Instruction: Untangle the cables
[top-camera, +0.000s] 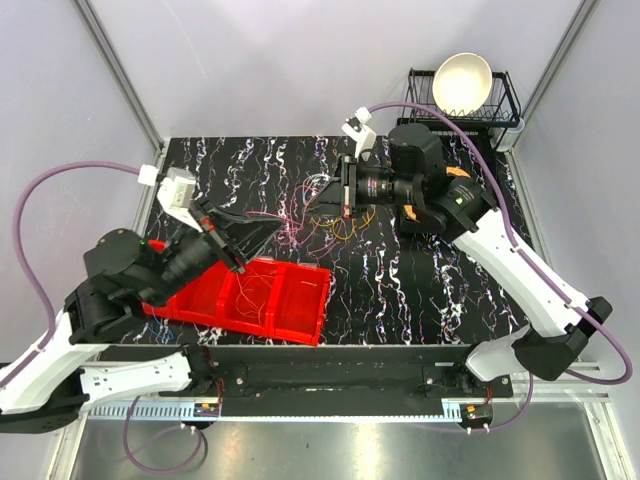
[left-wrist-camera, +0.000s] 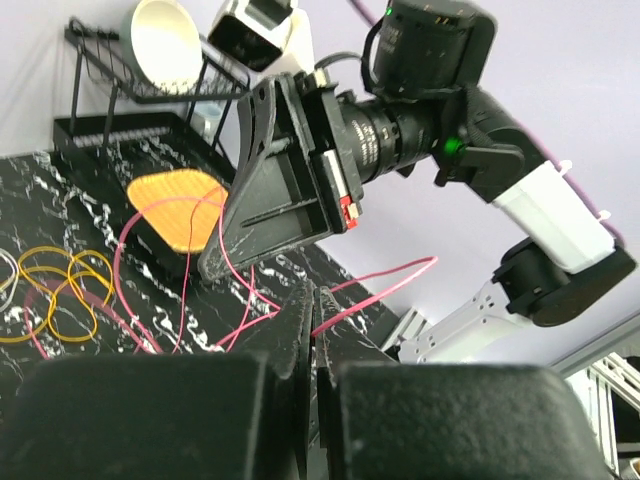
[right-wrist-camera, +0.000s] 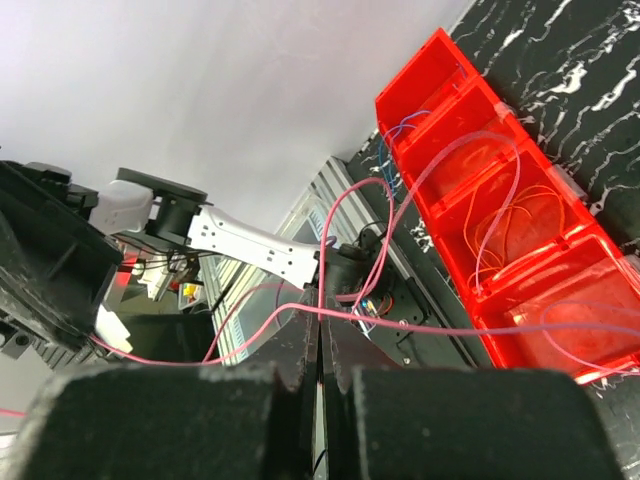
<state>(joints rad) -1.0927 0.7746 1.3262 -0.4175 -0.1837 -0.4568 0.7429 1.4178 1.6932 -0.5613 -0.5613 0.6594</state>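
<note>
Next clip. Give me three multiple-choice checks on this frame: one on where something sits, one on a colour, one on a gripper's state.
1. Where is the round white bowl?
A) in the black wire rack at the table's far right corner
B) on the floor
C) on a shelf

2. What colour is the divided plastic tray?
A) blue
B) red
C) green

3. How does the left gripper stand?
A) wide open
B) shut on a thin pink cable
C) clamped on the bowl

Answers:
1 A: the top view shows it leaning in the rack.
2 B: it is red in the top and right wrist views.
3 B: the left wrist view shows the fingers together on the cable.
</note>
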